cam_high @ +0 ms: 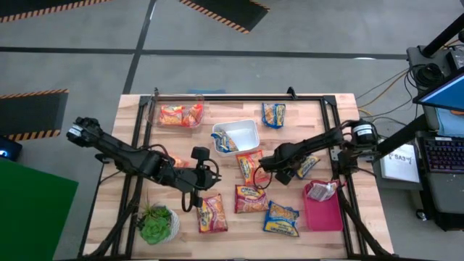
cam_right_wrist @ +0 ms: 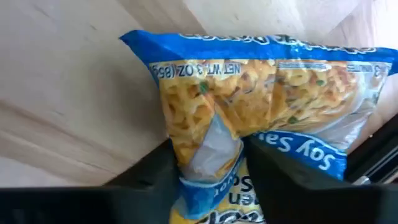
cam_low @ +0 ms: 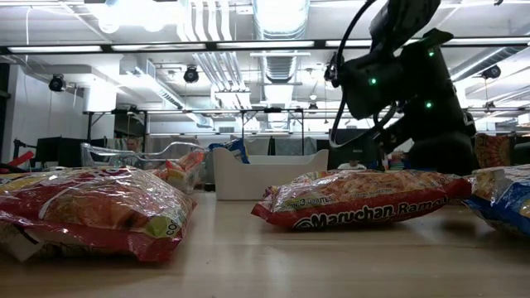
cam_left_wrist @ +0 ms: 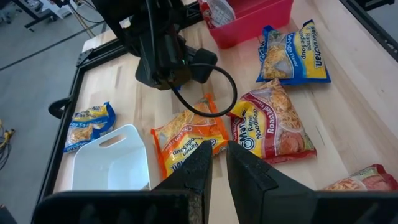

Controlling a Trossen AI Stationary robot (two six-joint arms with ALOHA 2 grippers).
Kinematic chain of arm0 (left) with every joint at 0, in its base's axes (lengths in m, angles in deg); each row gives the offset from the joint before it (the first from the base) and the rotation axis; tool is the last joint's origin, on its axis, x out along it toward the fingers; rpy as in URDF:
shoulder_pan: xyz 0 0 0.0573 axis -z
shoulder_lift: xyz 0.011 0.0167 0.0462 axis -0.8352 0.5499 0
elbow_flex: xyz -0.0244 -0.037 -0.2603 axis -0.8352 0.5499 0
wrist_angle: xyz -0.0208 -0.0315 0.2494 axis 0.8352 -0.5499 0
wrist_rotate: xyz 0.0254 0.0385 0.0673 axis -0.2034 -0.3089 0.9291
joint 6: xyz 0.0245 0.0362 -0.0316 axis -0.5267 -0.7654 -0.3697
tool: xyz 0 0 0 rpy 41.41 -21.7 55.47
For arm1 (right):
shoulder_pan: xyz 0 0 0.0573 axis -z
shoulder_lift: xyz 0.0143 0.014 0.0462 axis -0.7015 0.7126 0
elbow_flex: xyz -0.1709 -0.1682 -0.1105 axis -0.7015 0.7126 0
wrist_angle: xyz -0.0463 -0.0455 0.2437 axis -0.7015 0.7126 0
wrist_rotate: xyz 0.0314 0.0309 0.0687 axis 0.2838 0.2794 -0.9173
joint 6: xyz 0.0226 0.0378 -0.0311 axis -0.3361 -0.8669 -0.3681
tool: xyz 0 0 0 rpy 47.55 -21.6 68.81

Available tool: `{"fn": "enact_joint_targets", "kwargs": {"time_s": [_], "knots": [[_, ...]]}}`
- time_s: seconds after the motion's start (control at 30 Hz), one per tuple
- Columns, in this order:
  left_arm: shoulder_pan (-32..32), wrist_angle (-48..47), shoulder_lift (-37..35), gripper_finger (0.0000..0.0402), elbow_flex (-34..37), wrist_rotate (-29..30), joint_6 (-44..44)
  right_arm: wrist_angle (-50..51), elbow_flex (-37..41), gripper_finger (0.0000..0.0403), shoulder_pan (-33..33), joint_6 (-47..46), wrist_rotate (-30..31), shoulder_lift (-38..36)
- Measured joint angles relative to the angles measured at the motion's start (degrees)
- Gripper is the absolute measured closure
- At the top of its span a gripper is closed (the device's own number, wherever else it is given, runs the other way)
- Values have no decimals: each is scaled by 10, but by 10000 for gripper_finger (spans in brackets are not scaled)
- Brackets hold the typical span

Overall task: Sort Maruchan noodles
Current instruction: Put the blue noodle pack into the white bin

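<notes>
maruchan noodles packets lie scattered on the table (cam_high: 130, 145) around the white bin (cam_high: 246, 130), which holds one blue packet. right end effector (cam_right_wrist: 208, 168), just right of the white bin, has its fingers either side of a blue soy sauce packet (cam_right_wrist: 261, 93). left end effector (cam_left_wrist: 214, 165) hovers left of the bin, fingers together, holding nothing.

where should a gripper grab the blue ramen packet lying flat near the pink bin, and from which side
Probably by a crimped end seam, coming straight down from above. The blue ramen packet lies flat on the table, so there is no upright side to pinch, and its middle bulges with noodles. The side facing away from the white bin looks freest of neighbours.
</notes>
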Motion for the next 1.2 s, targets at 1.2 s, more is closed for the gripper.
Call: {"fn": "enact_joint_targets", "kwargs": {"time_s": [1.2], "knots": [[-21, 73, -21, 370, 96, 123, -50, -150, -122, 385, 120, 0, -90, -342]]}}
